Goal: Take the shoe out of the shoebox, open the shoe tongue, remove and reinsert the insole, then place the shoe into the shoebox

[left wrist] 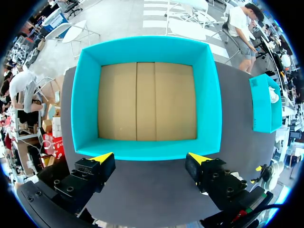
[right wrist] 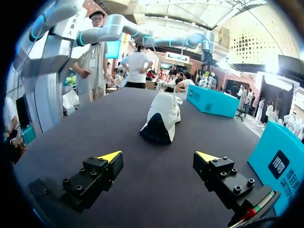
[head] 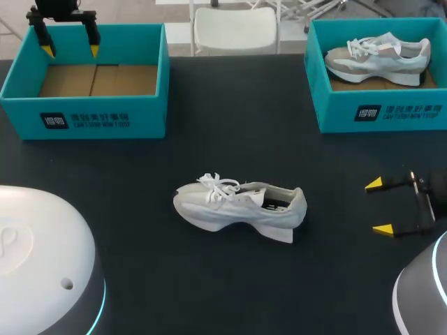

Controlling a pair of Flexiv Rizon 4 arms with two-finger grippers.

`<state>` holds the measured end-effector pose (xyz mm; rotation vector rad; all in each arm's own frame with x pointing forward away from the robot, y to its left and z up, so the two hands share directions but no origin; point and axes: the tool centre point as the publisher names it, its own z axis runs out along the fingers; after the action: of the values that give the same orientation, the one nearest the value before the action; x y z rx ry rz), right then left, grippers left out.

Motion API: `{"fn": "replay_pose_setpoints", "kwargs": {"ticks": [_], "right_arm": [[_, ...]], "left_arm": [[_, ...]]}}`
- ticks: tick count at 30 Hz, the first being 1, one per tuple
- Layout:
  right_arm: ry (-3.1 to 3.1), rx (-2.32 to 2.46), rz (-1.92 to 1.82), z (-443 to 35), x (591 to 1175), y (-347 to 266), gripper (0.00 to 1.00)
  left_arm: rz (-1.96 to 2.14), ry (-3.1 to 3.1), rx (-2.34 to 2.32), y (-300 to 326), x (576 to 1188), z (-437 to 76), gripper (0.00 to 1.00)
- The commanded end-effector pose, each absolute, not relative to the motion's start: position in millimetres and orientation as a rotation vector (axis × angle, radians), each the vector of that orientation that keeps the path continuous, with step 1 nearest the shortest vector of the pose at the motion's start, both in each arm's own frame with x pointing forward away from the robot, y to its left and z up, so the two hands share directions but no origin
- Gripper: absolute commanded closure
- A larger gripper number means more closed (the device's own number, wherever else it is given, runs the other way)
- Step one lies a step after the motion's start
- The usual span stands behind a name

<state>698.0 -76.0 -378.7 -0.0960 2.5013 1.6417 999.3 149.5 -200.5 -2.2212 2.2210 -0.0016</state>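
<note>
From the head view, the shoe (head: 239, 207) sits out on the dark table (head: 209, 146), about midway between the two teal boxes, toe toward my left and heel toward my right. It is a pale, whitish trainer with loose white laces, a chunky wedge sole and a dark patch showing down in the opening. The left gripper (head: 70, 50) hangs over the back wall of the empty shoebox (head: 84, 115), well apart from the shoe. The right gripper (head: 378, 206) is off to the heel side. Neither touches the shoe, so a pull on the tongue with one arm alone would likely drag it across the table. The other shoebox (head: 377, 115) already holds a second shoe (head: 377, 59) — a return there would be a mistake. In the left wrist view, the left gripper (left wrist: 151, 157) has its jaws spread wide with nothing between them, and only bare cardboard flooring shows ahead inside the empty shoebox (left wrist: 85, 95). In the right wrist view, the right gripper (right wrist: 158, 156) is likewise spread and empty, with the shoe (right wrist: 161, 116) ahead, heel-on. The soft collar may well fold under a pinch, and the slack laces could snag a fingertip.
</note>
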Motion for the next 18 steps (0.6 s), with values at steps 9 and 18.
{"fn": "replay_pose_setpoints", "kwargs": {"ticks": [9,18], "right_arm": [[2.497,0.022,1.663,-406,708,-70,0.0],[2.489,0.013,1.685,-407,708,-70,0.0]], "left_arm": [[-0.001,2.221,-2.221,150,999,-200,0.0],[-0.001,2.221,-2.221,150,999,-200,0.0]]}}
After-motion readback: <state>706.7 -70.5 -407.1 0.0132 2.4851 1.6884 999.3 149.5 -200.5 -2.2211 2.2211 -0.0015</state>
